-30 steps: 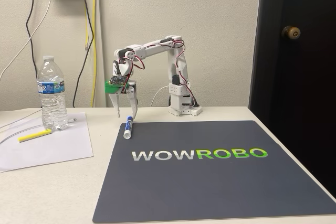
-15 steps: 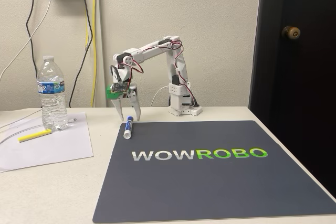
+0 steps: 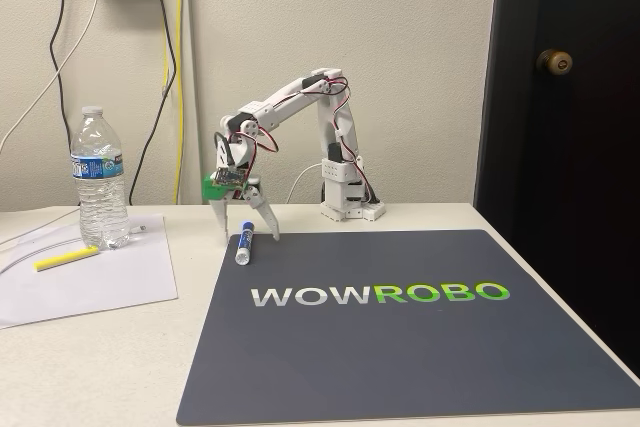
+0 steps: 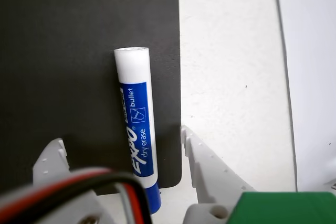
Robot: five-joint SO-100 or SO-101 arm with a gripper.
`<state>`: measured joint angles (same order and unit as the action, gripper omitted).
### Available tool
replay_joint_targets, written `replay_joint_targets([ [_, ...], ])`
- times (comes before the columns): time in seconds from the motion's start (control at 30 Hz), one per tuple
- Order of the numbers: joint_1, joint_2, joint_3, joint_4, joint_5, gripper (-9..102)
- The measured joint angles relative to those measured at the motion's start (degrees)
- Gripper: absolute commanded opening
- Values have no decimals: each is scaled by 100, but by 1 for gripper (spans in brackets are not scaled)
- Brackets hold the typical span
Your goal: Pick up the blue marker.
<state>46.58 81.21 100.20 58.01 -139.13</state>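
In the fixed view the dark WOWROBO mat (image 3: 400,347) filled the lower centre and right, and the white arm (image 3: 300,92) reached down toward its upper-left corner. There the gripper (image 3: 247,237) hung with jaws spread wide over the blue marker (image 3: 243,243), which lay flat. In the wrist view the marker (image 4: 137,129) lay between the two fingertips (image 4: 189,137), so the approach looked done while closing and lifting were left.

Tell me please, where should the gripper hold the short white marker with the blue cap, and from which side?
Probably across the middle of the barrel, coming straight down from above. The short white marker with the blue cap lies flat at the edge of the dark mat, and in the wrist view the open gripper already has one finger on each side of its long axis.
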Motion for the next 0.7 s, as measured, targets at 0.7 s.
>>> replay_joint_targets([
  [0.7,-9,44,809,-1274,0,73],
])
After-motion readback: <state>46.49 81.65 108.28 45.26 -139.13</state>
